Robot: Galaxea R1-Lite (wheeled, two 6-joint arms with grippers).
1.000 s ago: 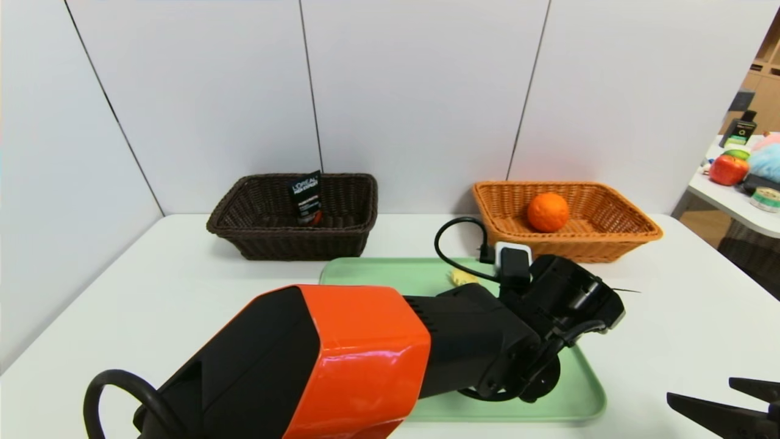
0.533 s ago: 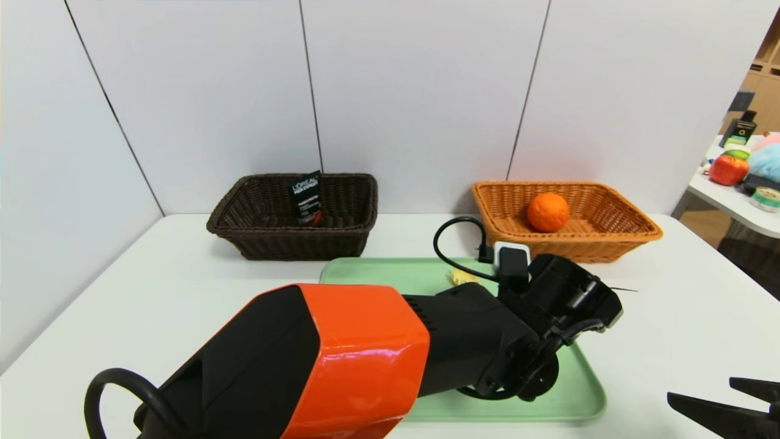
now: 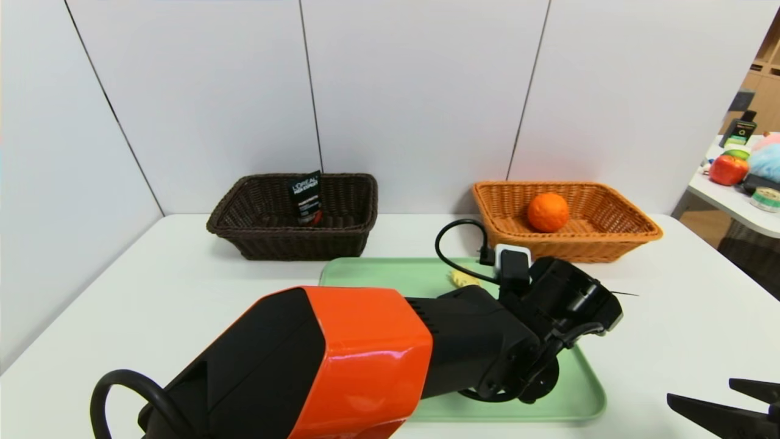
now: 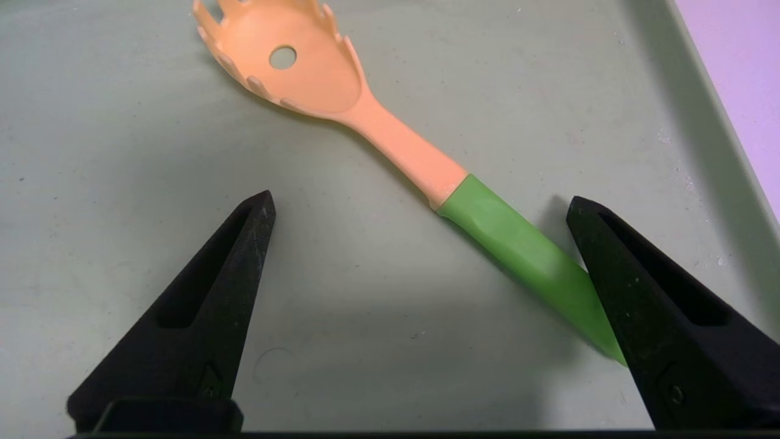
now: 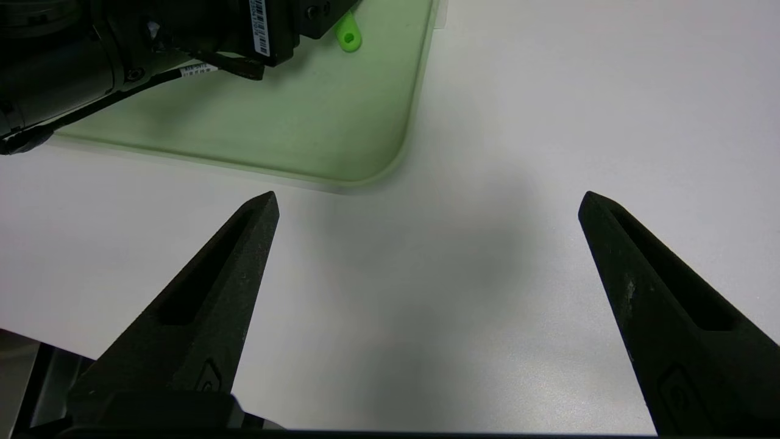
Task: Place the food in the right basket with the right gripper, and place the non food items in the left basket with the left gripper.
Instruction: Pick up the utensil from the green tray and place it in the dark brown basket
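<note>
Over the green tray [image 4: 91, 122], the left gripper [image 4: 420, 207] is hovering with jaws spread, straddling the utensil [image 4: 426, 164]; near the table's front right edge, the right gripper [image 5: 426, 201] is idling, jaws apart.

**White table and the items resting on it**

White table [image 3: 183, 292] bears a dark brown basket [image 3: 292, 235] at 11 o'clock, an orange-tan basket [image 3: 570, 238] at 1 o'clock, and a pale green tray [image 3: 579, 390] at centre.
</note>
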